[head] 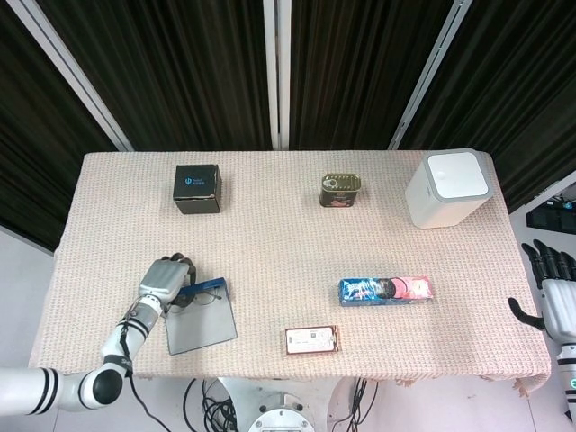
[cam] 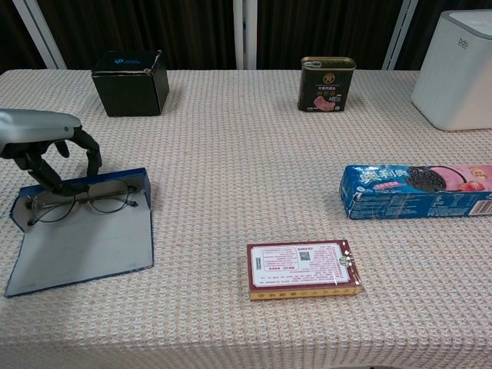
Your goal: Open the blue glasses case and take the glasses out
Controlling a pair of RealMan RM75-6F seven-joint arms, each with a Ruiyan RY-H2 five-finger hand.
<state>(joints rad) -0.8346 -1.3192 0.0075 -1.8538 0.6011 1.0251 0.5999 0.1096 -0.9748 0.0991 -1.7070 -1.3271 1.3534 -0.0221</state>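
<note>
The blue glasses case [head: 200, 317] lies open near the table's [head: 270, 234] front left edge; the glasses [head: 205, 298] rest inside; the left hand [head: 166, 279] reaches over its far-left corner; the right hand [head: 558, 292] hangs off the table's right side.
</note>
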